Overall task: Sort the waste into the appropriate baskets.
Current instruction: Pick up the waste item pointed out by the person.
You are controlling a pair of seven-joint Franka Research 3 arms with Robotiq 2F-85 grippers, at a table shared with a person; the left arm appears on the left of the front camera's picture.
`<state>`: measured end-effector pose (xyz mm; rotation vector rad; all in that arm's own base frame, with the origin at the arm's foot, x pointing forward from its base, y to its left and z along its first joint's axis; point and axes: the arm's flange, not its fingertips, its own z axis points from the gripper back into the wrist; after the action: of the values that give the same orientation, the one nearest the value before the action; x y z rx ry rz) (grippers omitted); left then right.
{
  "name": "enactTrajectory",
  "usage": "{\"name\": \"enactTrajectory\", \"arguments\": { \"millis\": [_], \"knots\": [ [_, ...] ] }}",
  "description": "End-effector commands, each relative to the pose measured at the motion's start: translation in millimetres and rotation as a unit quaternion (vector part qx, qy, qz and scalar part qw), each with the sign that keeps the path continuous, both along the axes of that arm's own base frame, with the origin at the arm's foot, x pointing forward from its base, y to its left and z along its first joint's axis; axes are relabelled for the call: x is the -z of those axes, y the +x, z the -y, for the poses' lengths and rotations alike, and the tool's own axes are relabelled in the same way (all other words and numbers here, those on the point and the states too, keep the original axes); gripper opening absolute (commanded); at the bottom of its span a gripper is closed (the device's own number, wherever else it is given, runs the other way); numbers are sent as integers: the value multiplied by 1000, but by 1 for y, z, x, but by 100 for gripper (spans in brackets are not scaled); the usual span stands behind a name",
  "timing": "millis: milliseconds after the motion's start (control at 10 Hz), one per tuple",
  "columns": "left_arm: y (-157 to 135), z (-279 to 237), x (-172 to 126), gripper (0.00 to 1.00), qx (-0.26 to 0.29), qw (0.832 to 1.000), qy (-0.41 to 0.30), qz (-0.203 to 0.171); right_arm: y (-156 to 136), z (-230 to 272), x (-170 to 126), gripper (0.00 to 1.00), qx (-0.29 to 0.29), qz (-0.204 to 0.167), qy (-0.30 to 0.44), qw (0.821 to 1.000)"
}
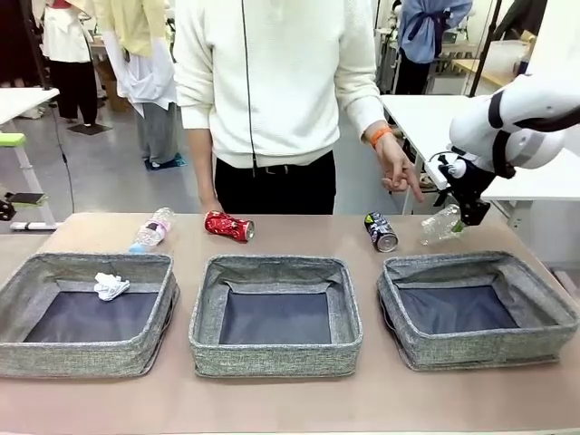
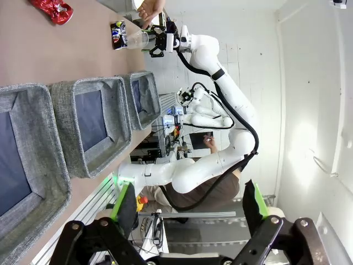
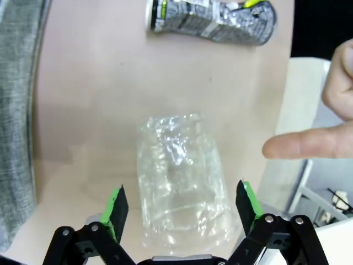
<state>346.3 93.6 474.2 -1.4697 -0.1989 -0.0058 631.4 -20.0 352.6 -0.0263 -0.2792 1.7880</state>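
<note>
My right gripper (image 1: 467, 207) is open, its jaws straddling a crumpled clear plastic bottle (image 3: 182, 182) with a gap on each side. That bottle (image 1: 441, 225) lies behind the right basket (image 1: 544, 326). A dark can with green marks (image 1: 381, 232) lies just left of it, also seen as the dark can (image 3: 212, 21). Behind the middle basket (image 1: 207, 326) lies a red dented can (image 1: 228, 226). Another clear bottle (image 1: 152, 229) lies behind the left basket (image 1: 18, 349), which holds a white tissue wad (image 1: 111, 286). My left gripper (image 2: 190, 207) is open and holds nothing, off the table's side.
A person stands at the far side. Their hand (image 1: 396, 168) points down near the dark can, and a finger (image 3: 309, 141) shows beside the bottle. The three baskets (image 2: 91, 121) fill the near half of the table. A white table (image 1: 426, 113) stands at back right.
</note>
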Motion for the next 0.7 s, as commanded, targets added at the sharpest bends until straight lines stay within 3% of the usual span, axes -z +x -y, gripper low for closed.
{"name": "enactTrajectory", "arguments": {
  "millis": [0,600],
  "knots": [
    [-1,3,-3,100,-6,1000,-8,2,5,-2,9,100,23,-1,-12,1000],
    [-1,3,-3,100,-6,1000,-8,2,3,1,25,100,43,-15,-2,999]
  ]
}}
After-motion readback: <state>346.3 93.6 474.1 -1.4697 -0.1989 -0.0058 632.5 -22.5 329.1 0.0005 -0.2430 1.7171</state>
